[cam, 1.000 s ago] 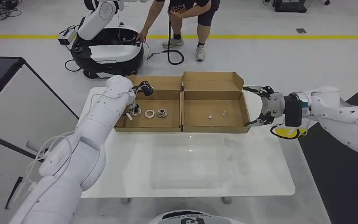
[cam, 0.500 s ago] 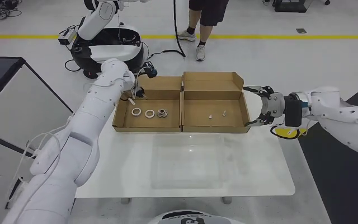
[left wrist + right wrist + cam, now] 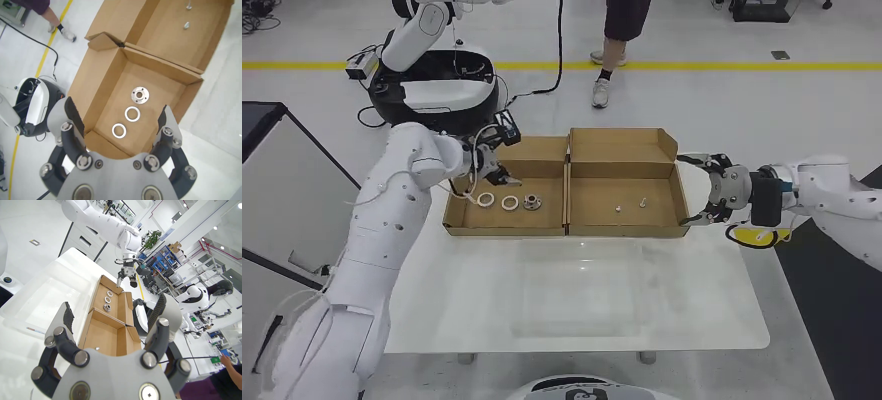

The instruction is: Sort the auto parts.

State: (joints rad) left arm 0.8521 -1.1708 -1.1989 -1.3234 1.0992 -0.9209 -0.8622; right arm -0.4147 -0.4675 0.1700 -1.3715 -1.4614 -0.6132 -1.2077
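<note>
Left claw point(image 3: 116, 102), released and empty, hangs above the left box point(image 3: 98, 91), where two rings point(image 3: 119, 130) and a flanged disc point(image 3: 140, 95) lie. Small fasteners point(image 3: 642, 201) lie in the right box point(image 3: 627, 232); right claw point(image 3: 688, 190) gapes beside it. Sorting looks nearly done.

Upright cardboard walls ring the left box point(image 3: 105, 79) — the way in is from above, where the left gripper point(image 3: 117, 105) hangs wide-jawed. Two washers point(image 3: 119, 130) and a flange point(image 3: 140, 95) line its middle; bare floor flanks them. The right gripper point(image 3: 689, 189) stands open-jawed at the outer end of the right box point(image 3: 597, 205).
</note>
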